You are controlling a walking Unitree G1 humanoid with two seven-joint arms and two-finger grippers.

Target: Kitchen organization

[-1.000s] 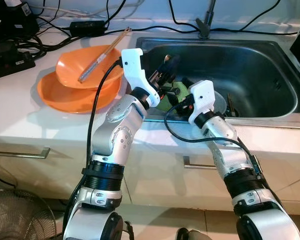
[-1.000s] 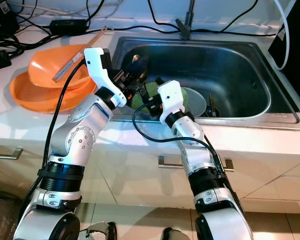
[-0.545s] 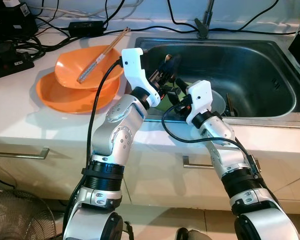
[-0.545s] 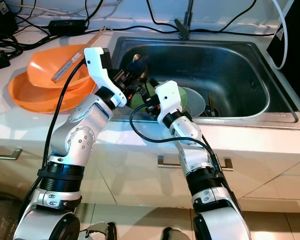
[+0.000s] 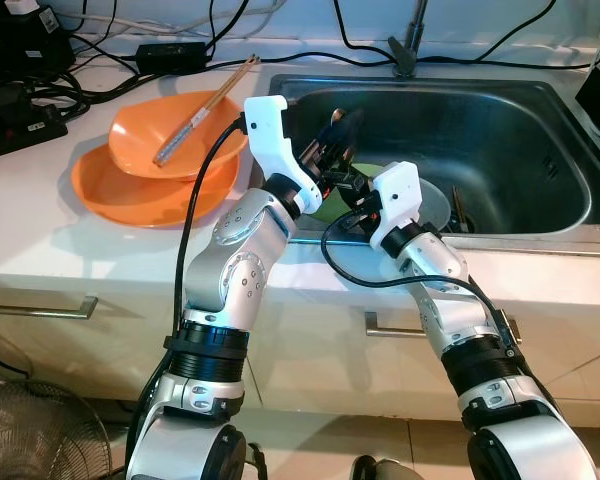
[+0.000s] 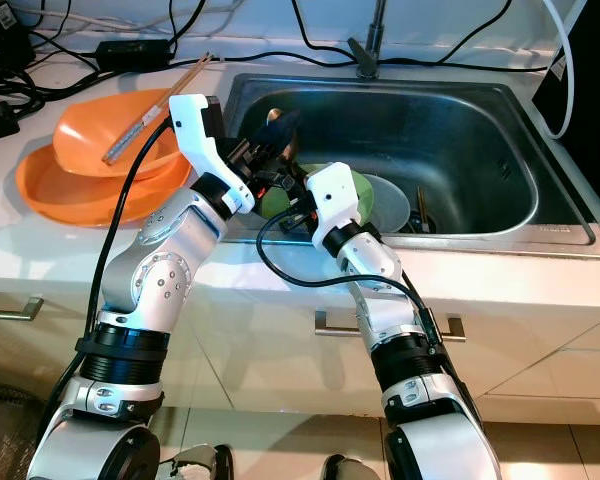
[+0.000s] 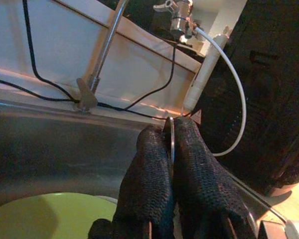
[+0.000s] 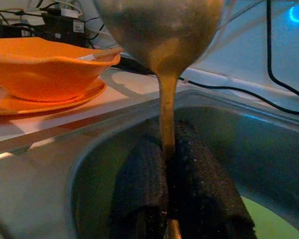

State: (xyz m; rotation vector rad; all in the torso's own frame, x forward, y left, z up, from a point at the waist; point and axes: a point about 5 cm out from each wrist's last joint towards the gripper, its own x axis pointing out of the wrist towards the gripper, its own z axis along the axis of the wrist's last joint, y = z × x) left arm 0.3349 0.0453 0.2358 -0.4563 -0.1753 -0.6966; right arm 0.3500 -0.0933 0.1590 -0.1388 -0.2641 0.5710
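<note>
Both arms reach over the front edge of the steel sink (image 5: 565, 185), their ends meeting above its near-left corner. The left hand (image 7: 172, 149) has its 2 black fingers pressed together on a thin metal piece seen edge-on, most likely the handle of a utensil; what kind cannot be told from that view. The right hand (image 8: 169, 154) pinches the narrow neck of a metal spoon (image 8: 159, 30), whose rounded bowl stands upright just beyond the fingertips, so the spoon rises straight out of the grip and above the basin. In the head views the 2 hands sit touching or nearly so, the left hand slightly farther back over the sink, the right hand just in front and below it.

Under them, on the sink floor, lies a green plate (image 6: 355, 185) with its right side partly over a pale greyish dish. A few dark utensils (image 5: 458, 208) lean at the right of that dish.

On the white tabletop (image 5: 40, 220), left of the sink, an orange bowl (image 5: 155, 130) rests on an orange plate (image 5: 110, 190), with a pair of chopsticks (image 5: 205, 98) laid across the bowl's rim. Black cables (image 5: 40, 85) and a power adapter (image 5: 175, 52) lie along the back of the tabletop. The faucet base (image 5: 408, 45) stands behind the sink.
</note>
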